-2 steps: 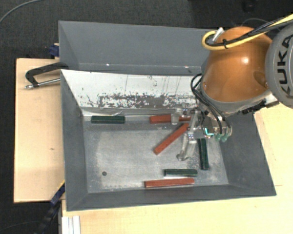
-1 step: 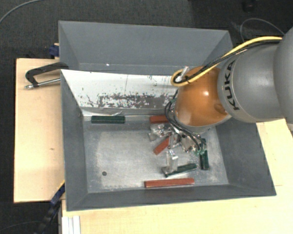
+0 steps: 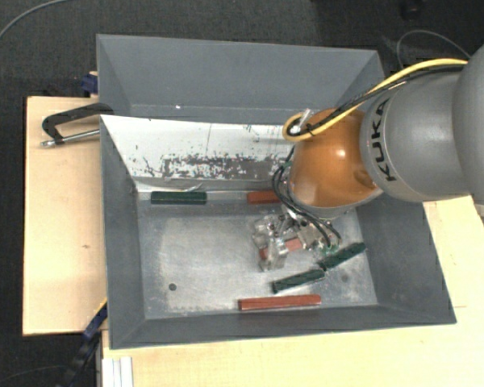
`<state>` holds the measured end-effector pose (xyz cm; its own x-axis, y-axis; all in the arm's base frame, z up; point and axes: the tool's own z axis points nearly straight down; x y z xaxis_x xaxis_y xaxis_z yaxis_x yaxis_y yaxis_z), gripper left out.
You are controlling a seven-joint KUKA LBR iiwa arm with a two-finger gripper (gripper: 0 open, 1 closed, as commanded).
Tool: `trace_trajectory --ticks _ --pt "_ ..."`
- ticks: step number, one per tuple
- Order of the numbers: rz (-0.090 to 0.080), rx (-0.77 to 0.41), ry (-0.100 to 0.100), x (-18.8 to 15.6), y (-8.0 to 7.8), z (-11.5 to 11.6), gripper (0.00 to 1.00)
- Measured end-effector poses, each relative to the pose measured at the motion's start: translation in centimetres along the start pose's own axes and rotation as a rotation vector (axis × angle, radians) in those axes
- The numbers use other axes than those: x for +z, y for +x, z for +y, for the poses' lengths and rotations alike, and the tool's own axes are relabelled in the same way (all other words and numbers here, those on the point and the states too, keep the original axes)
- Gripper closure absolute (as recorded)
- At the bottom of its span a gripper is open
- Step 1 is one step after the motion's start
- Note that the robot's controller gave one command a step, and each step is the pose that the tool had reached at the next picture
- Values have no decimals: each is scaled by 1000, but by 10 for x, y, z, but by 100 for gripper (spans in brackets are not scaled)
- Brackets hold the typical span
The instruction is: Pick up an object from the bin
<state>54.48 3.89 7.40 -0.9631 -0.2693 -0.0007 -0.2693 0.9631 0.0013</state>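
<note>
My gripper (image 3: pixel 271 240) hangs low over the bin floor, right of centre, under the orange wrist cover. A dark green bar (image 3: pixel 298 280) lies tilted just in front of it and to the right. Another green piece (image 3: pixel 344 253) lies beside the gripper on the right, partly under the cables. A red-brown bar (image 3: pixel 280 302) rests flat along the front wall, below the gripper. A small reddish patch shows at the gripper's lower tip; what it is I cannot tell.
Against the back wall lie a dark green bar (image 3: pixel 178 198) on the left and a red-brown bar (image 3: pixel 262 197), partly hidden by the wrist. A small dark speck (image 3: pixel 173 288) sits on the floor's left half. The arm covers the bin's right rear.
</note>
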Motion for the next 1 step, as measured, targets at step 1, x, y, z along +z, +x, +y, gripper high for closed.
trace_trajectory --ticks 1 --pt "-13 -108 4 -150 11 -6 100"
